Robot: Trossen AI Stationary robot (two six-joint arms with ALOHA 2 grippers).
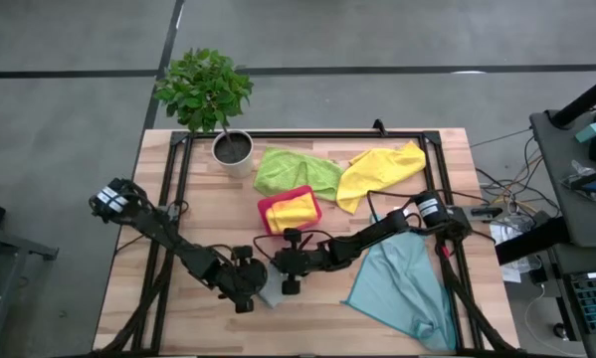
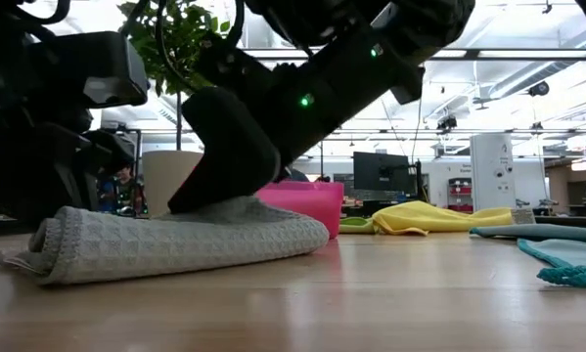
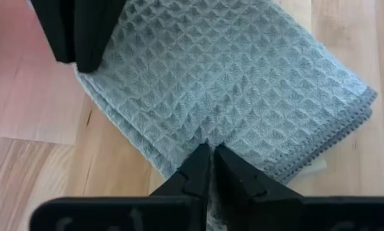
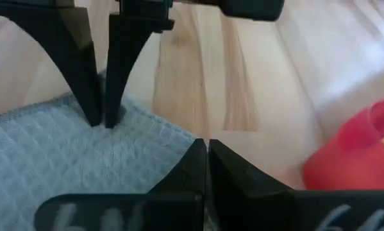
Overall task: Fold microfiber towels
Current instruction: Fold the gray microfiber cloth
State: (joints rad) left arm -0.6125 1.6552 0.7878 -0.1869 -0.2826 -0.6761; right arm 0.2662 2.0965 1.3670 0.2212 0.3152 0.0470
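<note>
Fingers of the left gripper (image 3: 208, 168) are pressed together, tips resting on the pale grey towel (image 3: 230, 83); right gripper (image 4: 206, 163) likewise clenched, tips at the grey towel's edge. Neither visibly pinches cloth.

High view: grey towel (image 1: 270, 294) mostly hidden beneath both grippers at the table's front centre. Low view shows it folded into a thick flat bundle (image 2: 165, 242). Left wrist view shows its waffle weave and layered edges.

Only the high view gives the whole layout: lime green towel (image 1: 296, 171) and yellow towel (image 1: 379, 171) crumpled at the back, teal-blue towel (image 1: 407, 288) spread at front right, pink tray (image 1: 290, 210) mid-table holding a second yellow towel (image 1: 295, 211), potted plant (image 1: 210, 99) at the back left.

Surface: pale wooden table (image 1: 203, 214) in a black frame. Beyond: grey floor, monitors, bright ceiling.

Both arms reach low and inward, meeting over the grey towel.
</note>
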